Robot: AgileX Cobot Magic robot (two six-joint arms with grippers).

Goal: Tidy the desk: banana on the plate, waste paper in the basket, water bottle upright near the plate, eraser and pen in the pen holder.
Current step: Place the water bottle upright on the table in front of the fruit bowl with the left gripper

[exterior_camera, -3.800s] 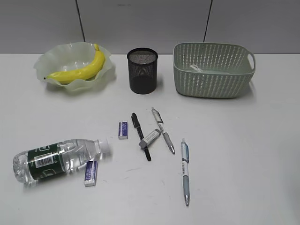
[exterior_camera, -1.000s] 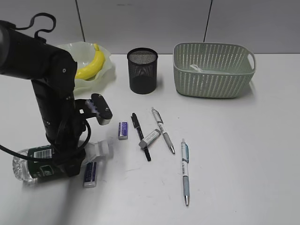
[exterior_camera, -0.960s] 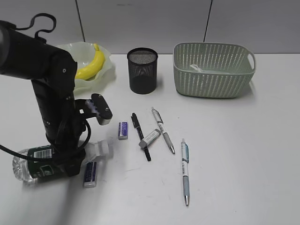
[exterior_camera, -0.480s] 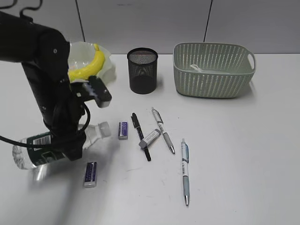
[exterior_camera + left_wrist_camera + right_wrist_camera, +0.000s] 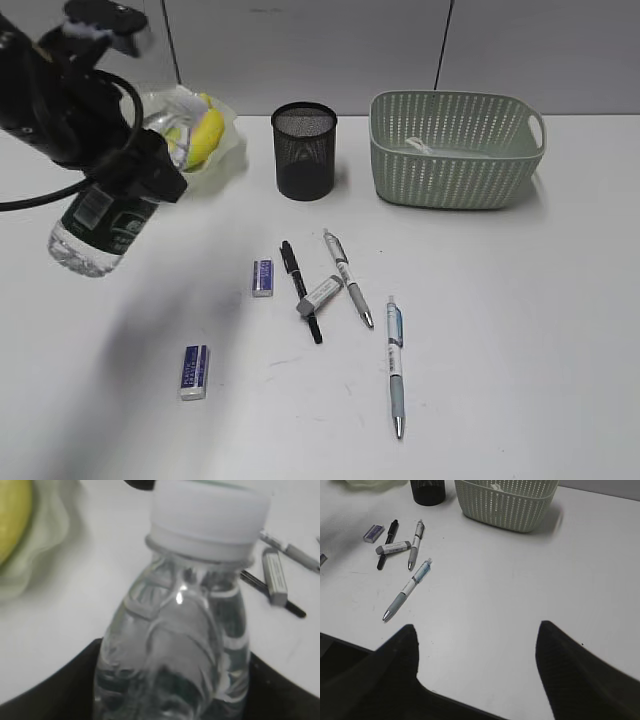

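Observation:
My left gripper (image 5: 150, 172) is shut on the water bottle (image 5: 100, 215) and holds it tilted in the air, left of the plate (image 5: 228, 150). The bottle's cap (image 5: 210, 512) and body (image 5: 175, 645) fill the left wrist view. The banana (image 5: 206, 135) lies in the plate. The waste paper (image 5: 420, 147) lies in the basket (image 5: 455, 160). The pen holder (image 5: 304, 155) stands between plate and basket. Three erasers (image 5: 262, 277) (image 5: 320, 295) (image 5: 194, 371) and three pens (image 5: 300, 290) (image 5: 348, 278) (image 5: 395, 365) lie on the desk (image 5: 520, 330). My right gripper (image 5: 476, 630) is open and empty above bare desk.
A grey wall panel runs behind the desk's far edge. In the right wrist view the basket (image 5: 505, 502) and pen holder (image 5: 427, 492) stand far ahead, with the pens (image 5: 407, 590) to the left.
My left arm came in, closed on the lying bottle, and lifted it up and back toward the plate. The eraser beside the bottle stayed put.

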